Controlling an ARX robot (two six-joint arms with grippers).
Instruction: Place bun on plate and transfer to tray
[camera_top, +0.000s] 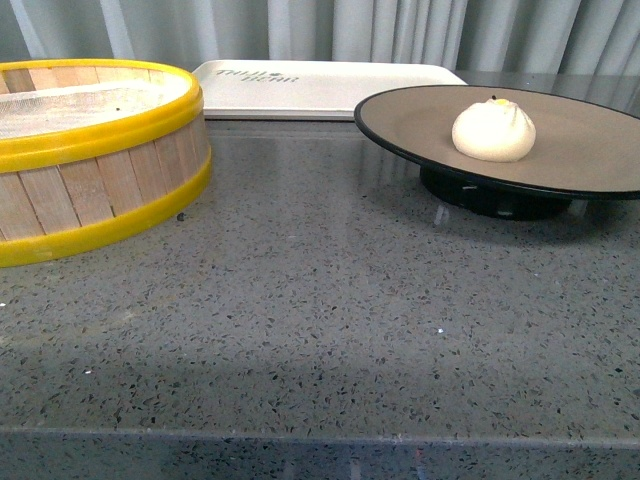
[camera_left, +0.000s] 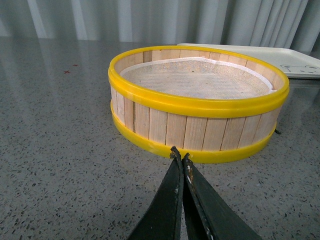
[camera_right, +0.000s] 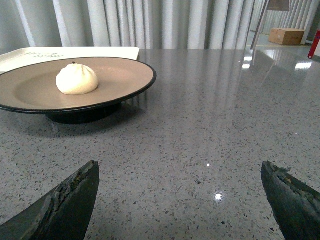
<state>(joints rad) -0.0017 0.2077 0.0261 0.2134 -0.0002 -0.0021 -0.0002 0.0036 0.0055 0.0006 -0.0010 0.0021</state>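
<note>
Bun (camera_top: 493, 130) sits on plate (camera_top: 590, 135), tray (camera_top: 320, 95) just behind, so only transfer left; right gripper (camera_right: 179, 167) spread wide facing plate, left gripper (camera_left: 180, 157) pinched together, empty, by steamer basket (camera_left: 200, 131).

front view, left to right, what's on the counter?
steamer basket → tray (further back) → plate, with the bun sitting on it
</note>
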